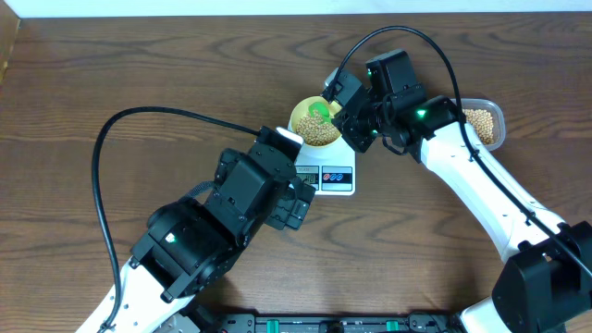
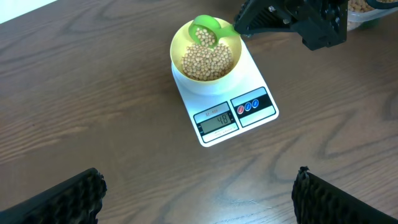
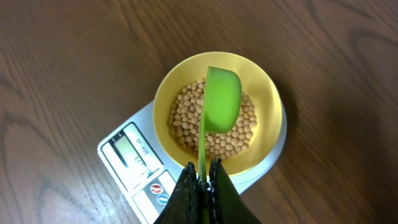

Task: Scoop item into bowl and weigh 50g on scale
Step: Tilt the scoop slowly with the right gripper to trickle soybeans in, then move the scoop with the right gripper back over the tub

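The pale yellow bowl (image 1: 298, 118) stands on the white scale (image 1: 337, 178) and holds a heap of tan beans (image 1: 321, 134). My right gripper (image 3: 205, 168) is shut on the thin handle of a green scoop (image 3: 222, 99). The scoop hangs tilted over the bowl (image 3: 267, 87), just above the beans (image 3: 186, 118). In the left wrist view some beans lie in the scoop (image 2: 205, 31). The scale's (image 2: 249, 109) display looks like 48. My left gripper (image 2: 199, 176) hovers open over bare wood in front of the scale, holding nothing.
A clear plastic tub (image 1: 483, 120) with more beans sits at the back right, behind my right arm. Black cables arc over the table above both arms. The table's front edge carries a black rail.
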`<state>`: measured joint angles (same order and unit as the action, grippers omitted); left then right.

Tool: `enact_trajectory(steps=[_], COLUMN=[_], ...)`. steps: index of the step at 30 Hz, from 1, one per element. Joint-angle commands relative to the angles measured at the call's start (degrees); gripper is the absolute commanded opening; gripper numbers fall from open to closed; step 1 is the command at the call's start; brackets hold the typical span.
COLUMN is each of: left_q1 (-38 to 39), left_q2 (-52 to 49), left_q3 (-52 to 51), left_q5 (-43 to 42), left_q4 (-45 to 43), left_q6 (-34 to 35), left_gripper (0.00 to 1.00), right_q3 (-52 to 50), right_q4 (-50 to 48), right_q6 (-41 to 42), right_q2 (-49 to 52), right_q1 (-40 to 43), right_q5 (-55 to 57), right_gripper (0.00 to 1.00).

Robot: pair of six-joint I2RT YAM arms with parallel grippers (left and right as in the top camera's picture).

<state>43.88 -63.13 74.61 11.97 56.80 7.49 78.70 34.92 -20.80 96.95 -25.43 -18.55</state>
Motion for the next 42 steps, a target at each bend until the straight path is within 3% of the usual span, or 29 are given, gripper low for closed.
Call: enact_trajectory(steps=[1, 32, 35, 38, 42], left_q1=[-0.2, -0.2, -0.2, -0.2, -0.2], left_q2=[-0.1, -0.1, -0.1, -0.1, -0.1], left_q3=[0.3, 0.3, 0.3, 0.3, 0.3], left_q5=[0.5, 0.5, 0.5, 0.5, 0.5], left_q4=[0.2, 0.2, 0.2, 0.2, 0.2], left_q6=[0.1, 0.1, 0.1, 0.1, 0.1], left_gripper=[0.98, 0.98, 0.98, 0.98, 0.98], right_q3=[1.1, 1.1, 1.1, 1.1, 1.1], right_q4=[-0.2, 0.3, 0.4, 0.6, 2.2], right_q6=[-1.2, -2.3, 1.0, 9.6, 17.4], right_q2=[-0.9, -0.9, -0.9, -0.9, -0.7], right_q1=[-0.6, -0.8, -0.7, 0.2, 3.7], right_q5=[1.1, 3.7, 3.6, 3.0, -3.6], right_gripper=[0.01, 0.01, 0.01, 0.01, 0.01])
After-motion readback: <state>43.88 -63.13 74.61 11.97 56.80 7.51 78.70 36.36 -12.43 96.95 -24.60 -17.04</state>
